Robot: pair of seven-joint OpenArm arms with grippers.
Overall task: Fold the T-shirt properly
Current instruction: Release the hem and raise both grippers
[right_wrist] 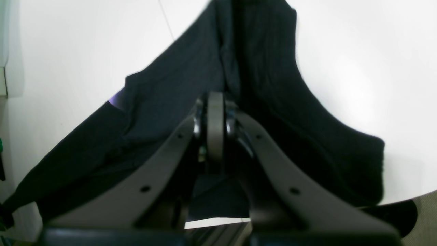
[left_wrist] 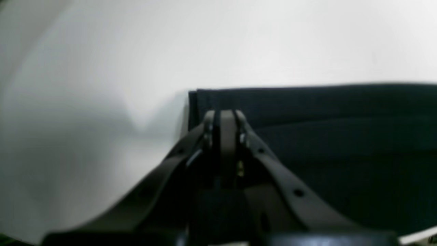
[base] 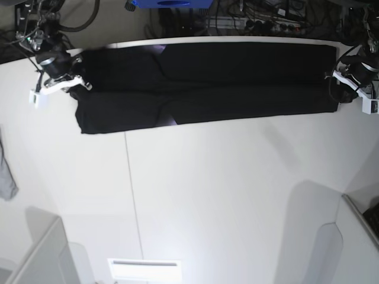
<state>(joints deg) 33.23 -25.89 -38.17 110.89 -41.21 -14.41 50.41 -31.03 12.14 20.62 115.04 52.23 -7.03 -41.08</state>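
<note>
Large plain black cloth T-shirt [base: 207, 83], folded lengthwise on white table [base: 207, 195], is pinched at opposite ends by closed left end effector [left_wrist: 223, 114] and right end effector [right_wrist: 215, 97]; crosswise fold judged next.

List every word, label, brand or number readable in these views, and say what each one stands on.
None can be read.
Large black cloth T-shirt: only a purple sliver of print shows, no letters.
Blue object behind the white table: no readable marking.

The right end effector [right_wrist: 215, 128], its tips pressed together, pinches the black T-shirt [right_wrist: 266, 85] over the white table [right_wrist: 358, 51].
</note>
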